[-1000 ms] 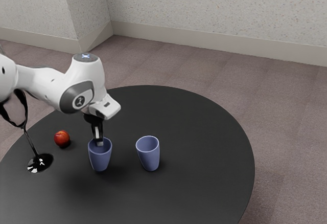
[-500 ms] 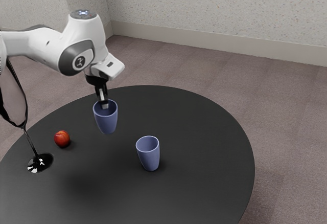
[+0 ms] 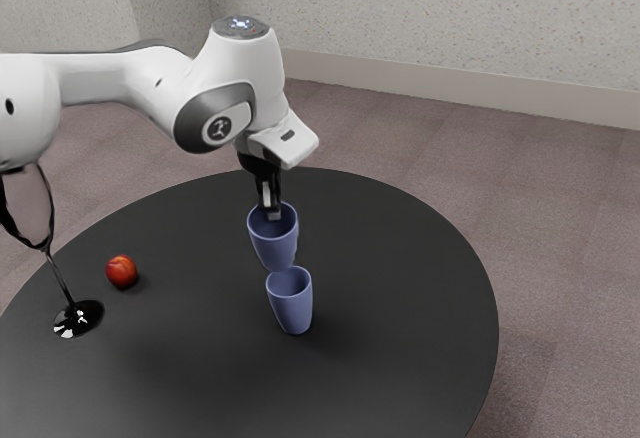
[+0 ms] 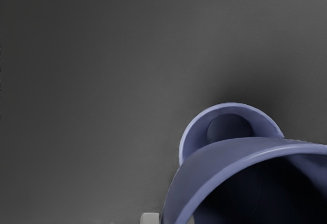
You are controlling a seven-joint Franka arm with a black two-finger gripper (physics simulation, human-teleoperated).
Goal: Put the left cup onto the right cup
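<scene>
Two blue cups are in play. One blue cup [image 3: 274, 237] hangs in the air, and my gripper [image 3: 268, 205] is shut on its rim, one finger inside and one outside. It hovers just above and slightly to the exterior view's left of the other blue cup [image 3: 290, 300], which stands upright on the round black table [image 3: 400, 288]. In the wrist view the held cup [image 4: 255, 183] looms large under my hand, with the standing cup's open mouth [image 4: 227, 127] visible just past its rim.
A red apple [image 3: 121, 271] lies on the table toward the exterior view's left. A black wine glass [image 3: 60, 288] stands at the table's left edge. Bare tabletop stretches to the right of the cups.
My gripper lifted the left cup off the table and carried it up and to the exterior view's right, until it hangs just over the standing cup.
</scene>
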